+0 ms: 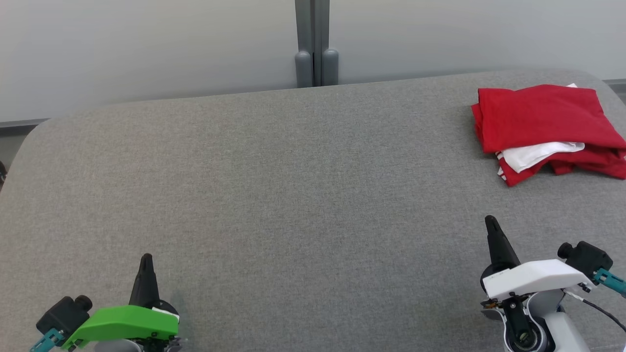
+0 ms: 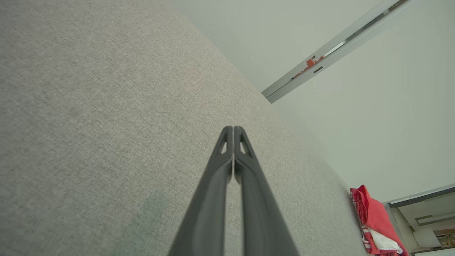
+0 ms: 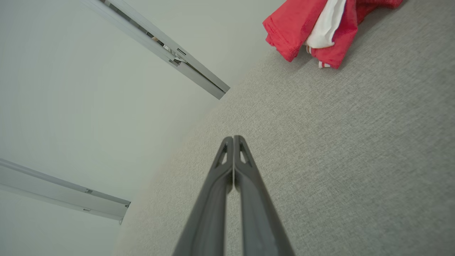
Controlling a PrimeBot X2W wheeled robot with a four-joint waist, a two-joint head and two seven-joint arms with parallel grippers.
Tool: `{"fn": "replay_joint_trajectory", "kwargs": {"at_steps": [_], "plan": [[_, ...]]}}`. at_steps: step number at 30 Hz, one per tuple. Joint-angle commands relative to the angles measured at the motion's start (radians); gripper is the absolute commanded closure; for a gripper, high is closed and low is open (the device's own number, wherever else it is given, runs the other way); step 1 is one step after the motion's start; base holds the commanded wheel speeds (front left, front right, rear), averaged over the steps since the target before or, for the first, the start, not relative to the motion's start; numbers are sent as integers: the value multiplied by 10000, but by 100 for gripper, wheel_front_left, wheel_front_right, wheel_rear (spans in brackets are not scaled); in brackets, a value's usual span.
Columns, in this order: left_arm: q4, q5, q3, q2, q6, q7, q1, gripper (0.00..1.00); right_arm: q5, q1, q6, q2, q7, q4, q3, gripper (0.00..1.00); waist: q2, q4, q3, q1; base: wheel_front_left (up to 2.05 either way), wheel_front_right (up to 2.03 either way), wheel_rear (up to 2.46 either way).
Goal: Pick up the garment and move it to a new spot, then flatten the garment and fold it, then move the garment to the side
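The garment (image 1: 545,122) is red with a white part showing, lying in a folded bundle at the far right of the grey table (image 1: 293,195). It also shows at the lower right of the left wrist view as the garment (image 2: 375,220) and at the top of the right wrist view as the garment (image 3: 305,25). My left gripper (image 1: 146,257) rests at the lower left, shut and holding nothing, its tips pressed together (image 2: 233,128). My right gripper (image 1: 490,220) sits at the lower right, well short of the garment, also shut and holding nothing (image 3: 233,137).
A pale wall with a grey vertical post (image 1: 316,44) stands behind the table's far edge. The table's rounded corners are at the far left and far right. A broad stretch of bare grey cloth lies between the two grippers and the garment.
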Motion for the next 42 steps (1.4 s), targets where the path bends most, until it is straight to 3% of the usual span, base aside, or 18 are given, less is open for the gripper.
{"fn": "replay_joint_trajectory", "kwargs": {"at_steps": [1,42], "plan": [[-113,-348,99,33,-75,91,-283,100,355,-61,-5,-38,93,-190,-67,100,0,-1,-5,0,0,0,0],[-75,-4257,721,54,-664,1225,-667,100,4452,27,-8,-56,1226,-574,-657,100,0,-32,-141,0,0,0,0]]}}
